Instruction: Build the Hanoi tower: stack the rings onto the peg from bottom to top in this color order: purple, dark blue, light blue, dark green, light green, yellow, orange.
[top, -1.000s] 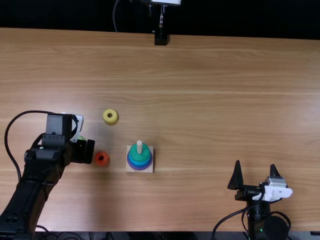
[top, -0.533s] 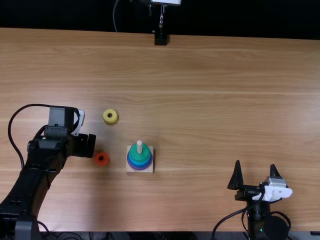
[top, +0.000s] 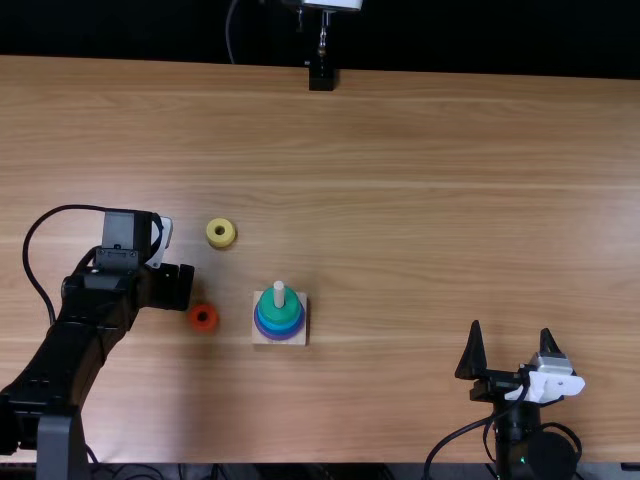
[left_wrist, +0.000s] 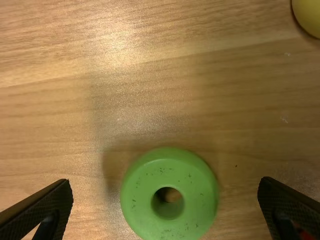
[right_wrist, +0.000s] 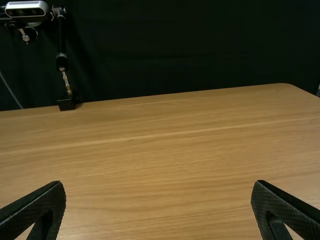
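The left gripper (top: 182, 287) is over the table's left side, just left of the orange ring (top: 203, 318). In the left wrist view the light green ring (left_wrist: 169, 195) lies flat between the spread fingers of the left gripper (left_wrist: 167, 205), touching neither. The yellow ring (top: 221, 233) rests farther back on the table, part of it also at the left wrist view's corner. On the wooden base (top: 297, 339) the peg (top: 279, 290) carries purple, dark blue, light blue and dark green (top: 279, 308) rings. The right gripper (top: 512, 350) stands open and holds nothing; its fingers frame bare wood in the right wrist view (right_wrist: 158, 207).
A camera stand (top: 321, 76) is at the table's far edge. Cables loop beside both arms. Bare table (top: 430, 220) stretches between the peg base and the right arm.
The left gripper has shifted slightly away from the near edge and a little right, now covering the light green ring in the top view. The right arm and the rings have kept still.
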